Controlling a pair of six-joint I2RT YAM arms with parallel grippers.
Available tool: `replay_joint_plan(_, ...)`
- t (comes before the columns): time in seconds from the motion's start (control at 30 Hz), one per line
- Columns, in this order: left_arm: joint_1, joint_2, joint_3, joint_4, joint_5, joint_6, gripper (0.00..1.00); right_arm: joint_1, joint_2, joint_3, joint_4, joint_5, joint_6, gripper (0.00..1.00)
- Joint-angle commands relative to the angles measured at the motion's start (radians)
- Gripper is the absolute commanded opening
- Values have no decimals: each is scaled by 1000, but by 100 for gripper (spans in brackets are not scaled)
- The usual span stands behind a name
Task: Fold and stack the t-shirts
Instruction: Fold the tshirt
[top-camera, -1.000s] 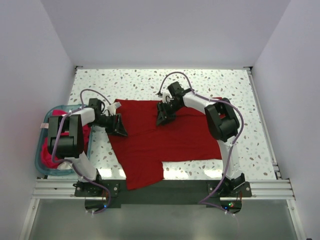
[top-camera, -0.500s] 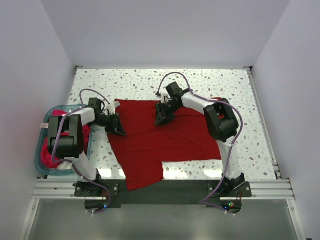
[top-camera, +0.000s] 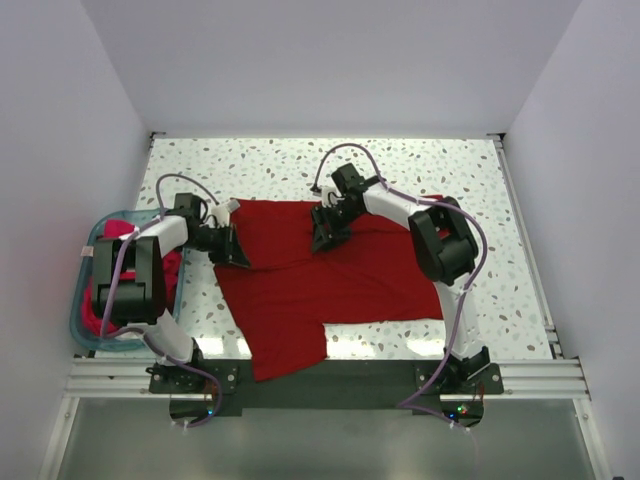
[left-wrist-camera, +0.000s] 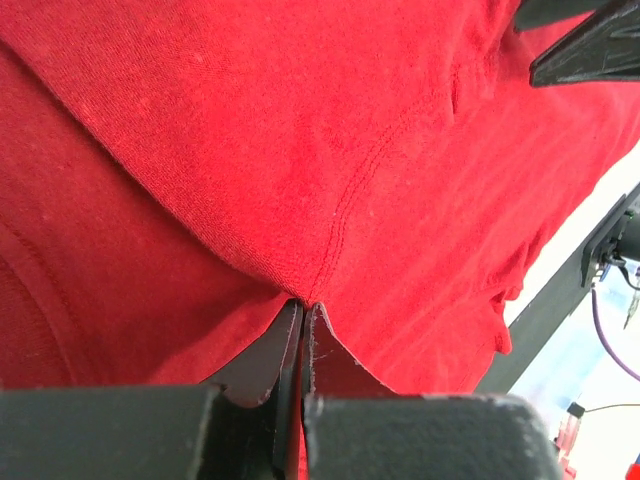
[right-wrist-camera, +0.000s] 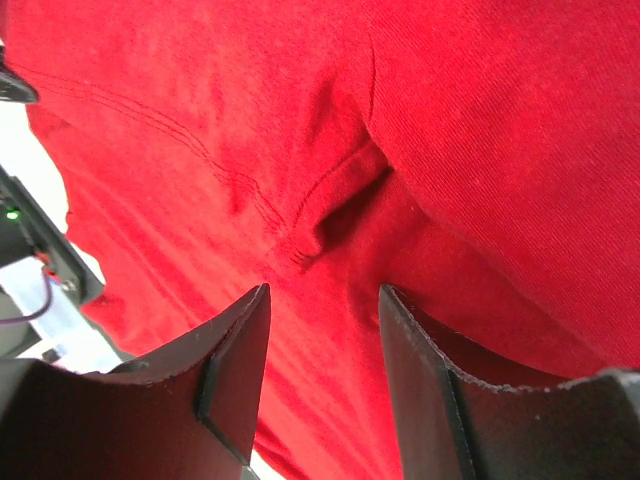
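A deep crimson t-shirt (top-camera: 320, 280) lies spread over the middle of the table, one part hanging toward the near edge. My left gripper (top-camera: 233, 255) is shut on the shirt's left edge; in the left wrist view the fingers (left-wrist-camera: 300, 330) pinch a fold of the cloth (left-wrist-camera: 330, 160). My right gripper (top-camera: 322, 236) is open and hovers just over the shirt's upper middle; in the right wrist view a puckered fold (right-wrist-camera: 330, 215) lies just beyond its open fingers (right-wrist-camera: 245, 340). Brighter pinkish-red shirts (top-camera: 100, 305) sit in the basket.
A teal plastic basket (top-camera: 80, 300) stands at the table's left edge beside the left arm. The speckled table (top-camera: 450, 180) is bounded by white walls at the back and sides. A black rail (top-camera: 330, 385) runs along the near edge.
My left gripper has just closed on the shirt's edge. My right gripper has barely moved.
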Motion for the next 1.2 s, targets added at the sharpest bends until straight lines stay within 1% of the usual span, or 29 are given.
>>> replay_joint_plan(0.0, -14, -41, 14, -45, 40, 45, 0, -5, -71, 3, -52, 63, -56, 52)
replay_joint_plan(0.2, -55, -82, 14, -88, 88, 79, 0, -11, -111, 9, -63, 55, -81, 55)
replay_joint_plan(0.27, -54, -96, 15, -94, 103, 76, 0, -11, -118, 10, -66, 53, -87, 55)
replay_joint_plan(0.3, -80, -97, 17, -105, 106, 76, 0, -12, -118, 15, -69, 52, -89, 55)
replay_joint_plan(0.57, -89, -104, 20, -148, 126, 76, 0, -17, -125, 38, -87, 49, -107, 55)
replay_joint_plan(0.67, -89, -93, 21, -146, 108, 71, 0, -18, -120, 40, -94, 40, -107, 54)
replay_joint_plan(0.77, -89, -75, 25, -125, 48, 53, 0, -17, -114, 35, -86, 24, -92, 52)
replay_joint_plan(1.0, -86, -27, 2, -69, 51, 10, 0, -3, -99, 23, -38, -10, -24, 45)
replay_joint_plan(1.17, -86, -27, 3, -69, 52, 8, 0, 23, -88, -3, -12, -19, 17, 44)
